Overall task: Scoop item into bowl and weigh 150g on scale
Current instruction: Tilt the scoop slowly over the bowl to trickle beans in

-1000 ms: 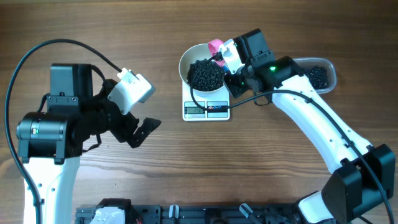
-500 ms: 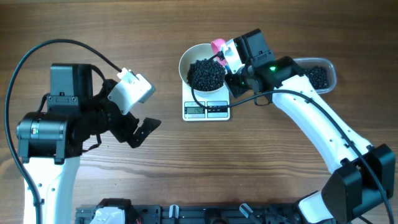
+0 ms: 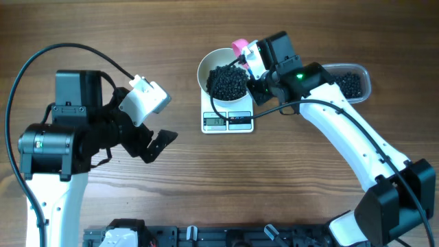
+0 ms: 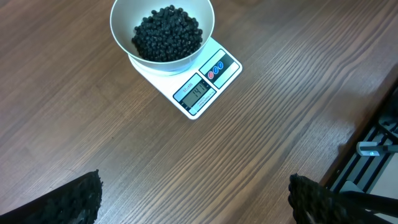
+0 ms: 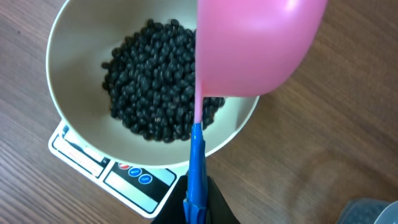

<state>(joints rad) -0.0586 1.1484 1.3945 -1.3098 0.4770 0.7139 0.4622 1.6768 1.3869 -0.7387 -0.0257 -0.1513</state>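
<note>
Right jaws clamped tight on the scoop (image 5: 255, 43) handle, scoop tipped over the bowl (image 5: 65, 62) rim, beans (image 5: 149, 93) heaped in the bowl on the scale (image 4: 224, 71) mid-counter, left jaws wide and empty; I'd trickle slowly, scoop clear of rim, eyes on display.

A wooden worktop (image 3: 206, 192) with long brown grain fills the view. A clear plastic tub (image 3: 368, 81) with rounded corners sits near its far right edge. A pink scoop (image 5: 255, 50) shows its smooth rounded underside, its thin blue handle (image 5: 196, 168) running down from it. A black rack (image 3: 206, 237) lines the worktop's near edge.
</note>
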